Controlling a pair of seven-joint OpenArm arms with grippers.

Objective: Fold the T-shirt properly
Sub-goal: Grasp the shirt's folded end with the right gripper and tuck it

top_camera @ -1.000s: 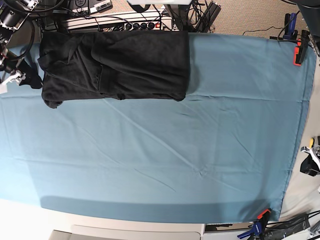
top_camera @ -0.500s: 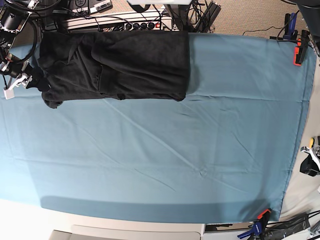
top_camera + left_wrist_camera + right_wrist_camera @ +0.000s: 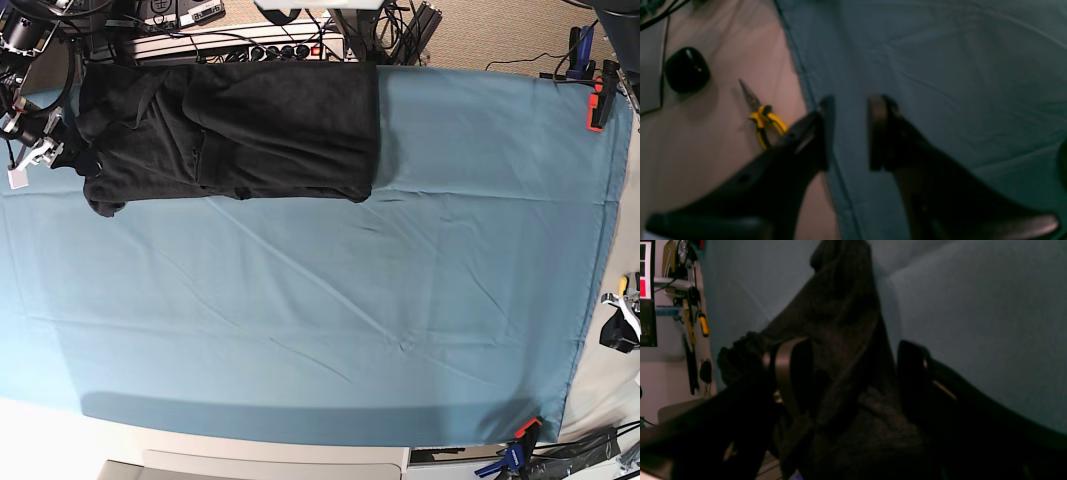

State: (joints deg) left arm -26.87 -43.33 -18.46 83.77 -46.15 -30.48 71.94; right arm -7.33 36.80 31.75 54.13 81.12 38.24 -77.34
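The dark T-shirt (image 3: 250,130) lies folded into a long band at the far left of the teal sheet (image 3: 350,320). My right gripper (image 3: 68,152) is at the shirt's left end. In the right wrist view its jaws (image 3: 853,373) stand wide apart with bunched dark shirt fabric (image 3: 846,323) between them, and the left pad's face stays bare. My left gripper (image 3: 615,330) hovers at the sheet's right edge, far from the shirt. In the left wrist view it (image 3: 848,133) is empty, with a narrow gap between its fingers. The collar trim is hidden.
Orange clamps (image 3: 597,100) (image 3: 520,440) pin the sheet's right corners. Yellow-handled pliers (image 3: 765,123) and a black rounded object (image 3: 686,68) lie on the bare table beside the left gripper. A power strip and cables (image 3: 240,45) run behind the shirt.
My right gripper has moved slightly to the right, from just beside the shirt's left end onto it. The left gripper and the shirt's body have not moved.
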